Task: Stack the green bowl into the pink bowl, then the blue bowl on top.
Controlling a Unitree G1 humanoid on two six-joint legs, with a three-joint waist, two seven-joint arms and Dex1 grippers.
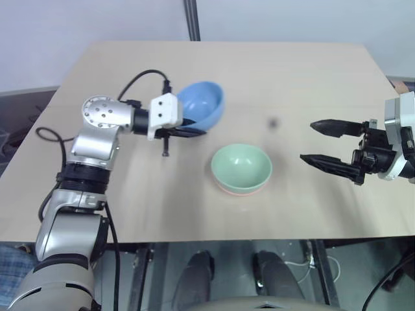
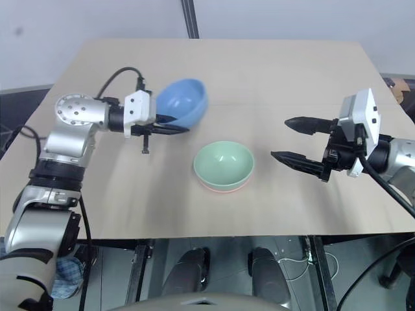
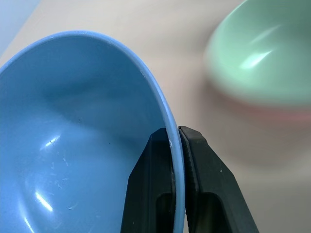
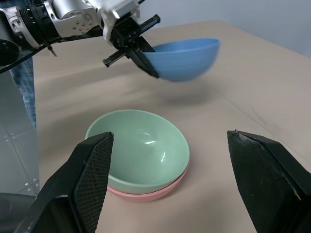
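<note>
The green bowl sits nested in the pink bowl, whose rim peeks out beneath it at mid-table. My left gripper is shut on the rim of the blue bowl, which hangs lifted off the table, up and to the left of the stack. In the left wrist view both black fingers pinch the blue rim, one inside and one outside. My right gripper hovers open to the right of the stack, holding nothing; in its wrist view its fingers flank the green bowl.
The tan table has free room at the back and right. A small dark speck on my left eye's lens shows right of the blue bowl. A black cable loops off my left wrist. A metal post stands behind the table's far edge.
</note>
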